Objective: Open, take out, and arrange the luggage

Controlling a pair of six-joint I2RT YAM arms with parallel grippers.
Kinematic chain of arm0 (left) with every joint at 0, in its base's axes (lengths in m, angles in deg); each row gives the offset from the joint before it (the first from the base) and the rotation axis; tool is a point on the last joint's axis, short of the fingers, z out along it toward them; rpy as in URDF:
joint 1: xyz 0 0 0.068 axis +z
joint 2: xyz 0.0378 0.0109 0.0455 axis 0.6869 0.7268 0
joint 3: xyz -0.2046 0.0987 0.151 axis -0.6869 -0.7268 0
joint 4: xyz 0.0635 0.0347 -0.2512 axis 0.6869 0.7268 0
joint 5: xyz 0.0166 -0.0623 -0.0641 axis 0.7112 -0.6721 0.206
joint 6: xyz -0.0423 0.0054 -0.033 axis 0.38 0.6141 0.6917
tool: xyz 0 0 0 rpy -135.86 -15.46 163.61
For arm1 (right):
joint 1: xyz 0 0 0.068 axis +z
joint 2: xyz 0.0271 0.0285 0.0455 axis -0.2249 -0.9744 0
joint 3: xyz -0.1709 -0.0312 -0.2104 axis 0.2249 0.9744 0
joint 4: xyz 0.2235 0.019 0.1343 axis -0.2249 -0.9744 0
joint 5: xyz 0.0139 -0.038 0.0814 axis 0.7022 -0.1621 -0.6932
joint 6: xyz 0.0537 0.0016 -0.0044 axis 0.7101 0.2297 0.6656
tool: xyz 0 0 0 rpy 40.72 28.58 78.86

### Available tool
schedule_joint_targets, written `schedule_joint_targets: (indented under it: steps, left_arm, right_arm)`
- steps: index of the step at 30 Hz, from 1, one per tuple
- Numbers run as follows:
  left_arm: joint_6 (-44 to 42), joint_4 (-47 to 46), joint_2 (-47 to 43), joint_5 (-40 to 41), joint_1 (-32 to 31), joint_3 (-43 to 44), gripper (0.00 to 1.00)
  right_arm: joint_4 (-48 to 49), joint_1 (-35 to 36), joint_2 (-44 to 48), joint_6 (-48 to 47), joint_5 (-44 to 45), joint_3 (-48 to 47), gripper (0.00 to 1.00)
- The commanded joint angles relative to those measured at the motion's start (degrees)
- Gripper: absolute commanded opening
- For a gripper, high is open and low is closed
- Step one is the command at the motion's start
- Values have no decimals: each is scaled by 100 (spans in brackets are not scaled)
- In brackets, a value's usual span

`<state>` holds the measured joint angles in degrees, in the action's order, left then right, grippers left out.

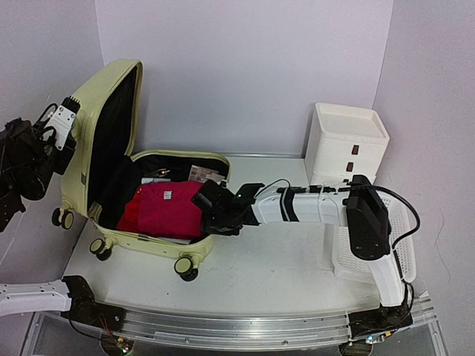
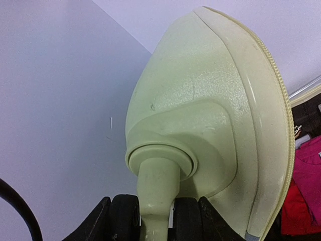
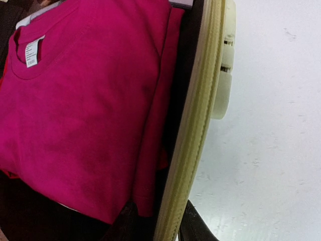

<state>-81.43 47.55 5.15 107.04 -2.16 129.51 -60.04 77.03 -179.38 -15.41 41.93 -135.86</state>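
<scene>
Top, luggage (image 1: 148, 242): I see it open at the worktop's (image 1: 282, 259) left edge, lid upright, pink shirt (image 1: 167, 208) inside.
Top, arms: left arm (image 1: 22, 163) raised behind lid; right arm (image 1: 312, 208) stretched level to the luggage's right rim.
Left wrist, left gripper (image 2: 155, 213): pinching pale post (image 2: 158, 183) on lid shell.
Right wrist, right gripper (image 3: 160, 228): fingers astride rim; clamped or not, I can't tell.

Probably a robotics lab test cell: plain white walls (image 1: 245, 67) boxing in a white table (image 1: 274, 274), robot arms (image 1: 319, 209) bolted to an aluminium rail (image 1: 245, 326) (cables (image 1: 407, 211) showing).
</scene>
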Motion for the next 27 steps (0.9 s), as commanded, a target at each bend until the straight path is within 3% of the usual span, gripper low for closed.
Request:
schedule_joint_targets:
  steps: [1,11,19,22,25,27]
  left_arm:
    - [-174,-1770,-269,775,180,90,0]
    - [-470,-1865,-758,970,291,-226,0]
    - [-683,-1882,-1195,994,289,-45,19]
    - [-789,-1873,-1277,1010,291,36,39]
    - [-908,-1863,-1290,1040,291,88,65]
    - [-958,-1849,-1269,1067,291,108,76]
  right_arm:
    - [891,304,-96,1,-733,-237,28]
    - [1063,300,111,-60,-569,240,28]
    - [1196,303,123,-61,-615,232,29]
    - [1250,303,121,-33,-641,253,29]
    - [1286,303,110,-13,-649,256,28]
    - [1293,303,94,-3,-663,232,28]
